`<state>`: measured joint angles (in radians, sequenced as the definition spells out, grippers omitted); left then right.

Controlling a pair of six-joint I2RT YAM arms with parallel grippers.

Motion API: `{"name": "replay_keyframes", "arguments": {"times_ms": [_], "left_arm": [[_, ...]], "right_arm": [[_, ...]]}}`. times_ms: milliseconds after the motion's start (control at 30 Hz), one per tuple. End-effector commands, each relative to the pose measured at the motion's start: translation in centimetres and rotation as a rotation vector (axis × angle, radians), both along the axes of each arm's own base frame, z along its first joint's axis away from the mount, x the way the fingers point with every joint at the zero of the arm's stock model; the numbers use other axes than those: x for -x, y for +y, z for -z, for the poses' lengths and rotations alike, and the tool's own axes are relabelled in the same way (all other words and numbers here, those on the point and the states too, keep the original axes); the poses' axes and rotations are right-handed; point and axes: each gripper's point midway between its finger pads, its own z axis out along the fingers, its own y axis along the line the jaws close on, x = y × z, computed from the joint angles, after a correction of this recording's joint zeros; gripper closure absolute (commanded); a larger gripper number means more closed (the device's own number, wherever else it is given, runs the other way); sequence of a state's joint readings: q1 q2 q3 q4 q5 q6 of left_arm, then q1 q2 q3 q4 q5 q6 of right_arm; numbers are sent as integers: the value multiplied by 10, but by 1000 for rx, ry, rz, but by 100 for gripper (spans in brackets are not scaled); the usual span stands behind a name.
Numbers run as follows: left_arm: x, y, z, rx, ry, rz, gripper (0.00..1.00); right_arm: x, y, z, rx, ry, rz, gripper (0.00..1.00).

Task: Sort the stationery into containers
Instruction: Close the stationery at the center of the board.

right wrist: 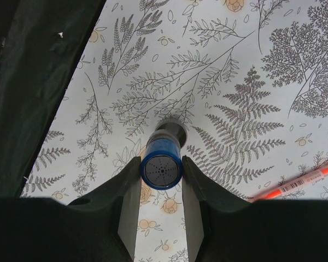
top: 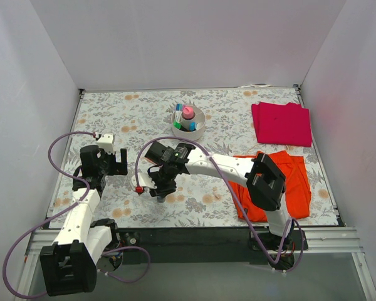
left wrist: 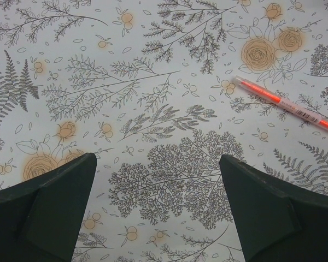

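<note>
My right end effector (right wrist: 161, 166) is clamped on the small blue cylinder (right wrist: 163, 148), so this is pickup. Next I should lift and carry it to the round off-white divided bowl (top: 199, 132).

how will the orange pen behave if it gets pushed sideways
The orange pen looks slim and round, lying flat on the floral tablecloth, so it would probably roll. It seems rigid plastic, likely light and unbending when lifted. Its glossy barrel may slip in a loose grip.
</note>
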<state>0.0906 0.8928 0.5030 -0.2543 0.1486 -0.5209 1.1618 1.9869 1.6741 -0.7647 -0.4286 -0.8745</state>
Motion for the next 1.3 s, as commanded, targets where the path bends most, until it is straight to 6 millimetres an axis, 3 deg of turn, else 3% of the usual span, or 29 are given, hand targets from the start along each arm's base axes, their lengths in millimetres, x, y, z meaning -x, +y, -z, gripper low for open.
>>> {"name": "replay_keyframes", "arguments": {"times_ms": [0,400,1267], "left_arm": [[-2,4,-7,-10,-33,-14,2],[-1,6,-6,-7,-29,-17,2],[-1,12,-2,6,-15,-35,2]], "right_arm": [[1,11,-13,-38,-9,-26,91],[3,16,-7,-34,11,-37,92],[8,0,25,40,32,-53,94]]}}
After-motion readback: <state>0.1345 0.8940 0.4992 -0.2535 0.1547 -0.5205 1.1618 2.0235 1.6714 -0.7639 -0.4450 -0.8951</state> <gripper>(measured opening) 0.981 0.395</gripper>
